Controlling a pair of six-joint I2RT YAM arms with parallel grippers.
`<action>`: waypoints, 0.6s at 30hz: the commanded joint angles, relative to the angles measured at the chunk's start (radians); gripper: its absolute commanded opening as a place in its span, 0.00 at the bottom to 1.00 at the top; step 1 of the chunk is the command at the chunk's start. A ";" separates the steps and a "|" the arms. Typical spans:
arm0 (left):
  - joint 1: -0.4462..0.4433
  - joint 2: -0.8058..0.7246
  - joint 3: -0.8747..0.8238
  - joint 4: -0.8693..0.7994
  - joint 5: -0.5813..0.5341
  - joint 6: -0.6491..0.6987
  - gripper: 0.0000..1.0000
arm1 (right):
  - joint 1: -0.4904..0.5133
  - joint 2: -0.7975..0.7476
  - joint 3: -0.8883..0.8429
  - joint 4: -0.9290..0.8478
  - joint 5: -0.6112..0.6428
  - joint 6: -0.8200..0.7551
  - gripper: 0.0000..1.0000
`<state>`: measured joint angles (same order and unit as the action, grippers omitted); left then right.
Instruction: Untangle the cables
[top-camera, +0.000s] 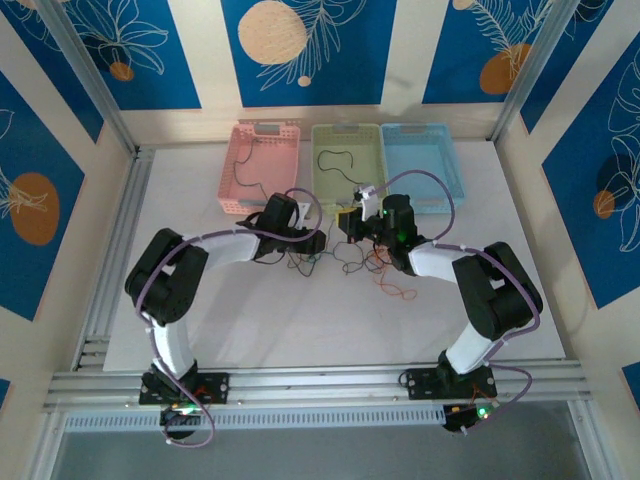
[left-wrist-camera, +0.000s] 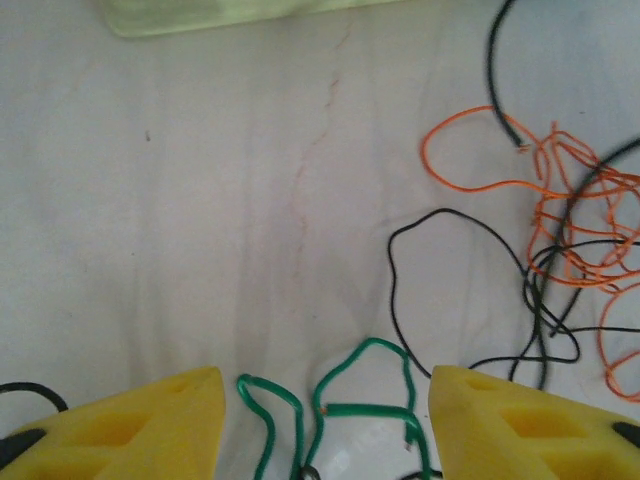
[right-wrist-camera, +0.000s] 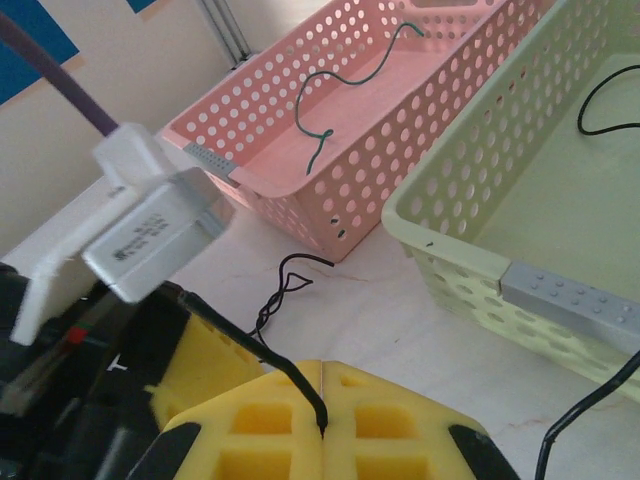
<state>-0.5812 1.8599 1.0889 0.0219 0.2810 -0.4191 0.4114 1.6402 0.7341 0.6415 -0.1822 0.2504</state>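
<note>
- Your left gripper (left-wrist-camera: 325, 388) has its yellow fingers (left-wrist-camera: 150, 420) spread wide, one in each lower corner of the left wrist frame, and they grip nothing.
- A green cable (left-wrist-camera: 372, 342) loops on the white table (left-wrist-camera: 200, 200) between them at bottom centre.
- Up and to the right, a black cable (left-wrist-camera: 440, 213) curves into an orange cable (left-wrist-camera: 426, 155). The two are knotted together against the right edge.
- Your right gripper (right-wrist-camera: 322, 390) has its pads pressed together at bottom centre of the right wrist frame. They pinch a thin black wire (right-wrist-camera: 250, 345) in the seam, and it runs off to the upper left.
- Beyond it, the pink basket (right-wrist-camera: 330, 190) at upper centre holds a dark squiggly cable (right-wrist-camera: 340, 80). The green basket (right-wrist-camera: 470, 180) at right holds another black strand (right-wrist-camera: 600, 100).
- In the top view, both grippers sit mid-frame over the tangle (top-camera: 345, 262), just below the basket row, with the blue basket (top-camera: 440, 180) on the right.
</note>
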 joint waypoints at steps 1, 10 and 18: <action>0.008 0.027 0.047 -0.020 0.029 -0.033 0.55 | 0.009 0.000 0.024 -0.009 0.010 -0.029 0.00; 0.010 0.093 0.085 0.009 0.080 -0.072 0.46 | 0.016 0.000 0.031 -0.024 0.019 -0.037 0.00; 0.010 0.076 0.067 0.029 0.080 -0.060 0.18 | 0.018 -0.001 0.030 -0.023 0.025 -0.042 0.00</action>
<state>-0.5797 1.9388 1.1511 0.0349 0.3485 -0.4831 0.4217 1.6402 0.7387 0.6266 -0.1772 0.2321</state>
